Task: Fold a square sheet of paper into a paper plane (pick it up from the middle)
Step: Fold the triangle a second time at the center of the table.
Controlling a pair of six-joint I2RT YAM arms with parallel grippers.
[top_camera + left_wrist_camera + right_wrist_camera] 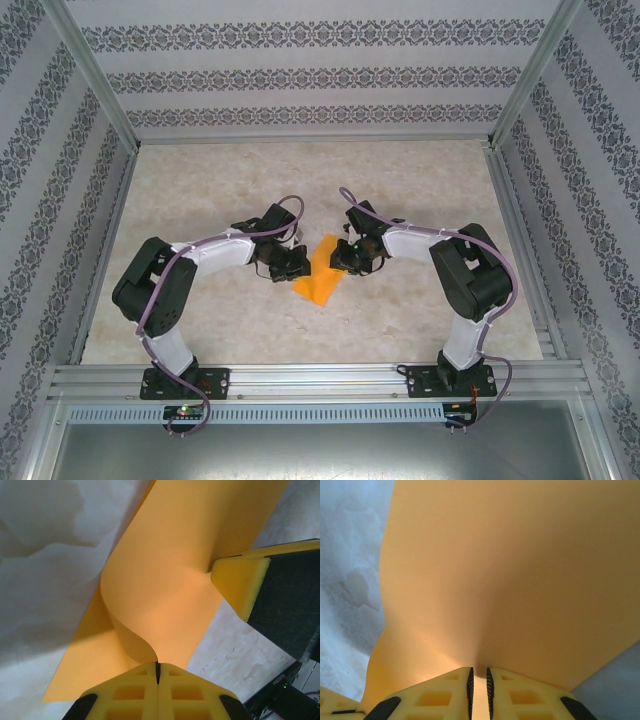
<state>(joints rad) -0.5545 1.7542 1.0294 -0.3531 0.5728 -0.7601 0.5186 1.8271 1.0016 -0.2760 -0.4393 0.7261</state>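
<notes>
Orange paper (165,580) clamped by left gripper (157,666), right gripper (479,674).

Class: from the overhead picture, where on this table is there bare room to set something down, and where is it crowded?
Bare: the wide far strip of the table between the back wall and the arms, and the near patch between the two arm bases. Crowded: the centre, where the left gripper and right gripper flank the orange paper.
</notes>
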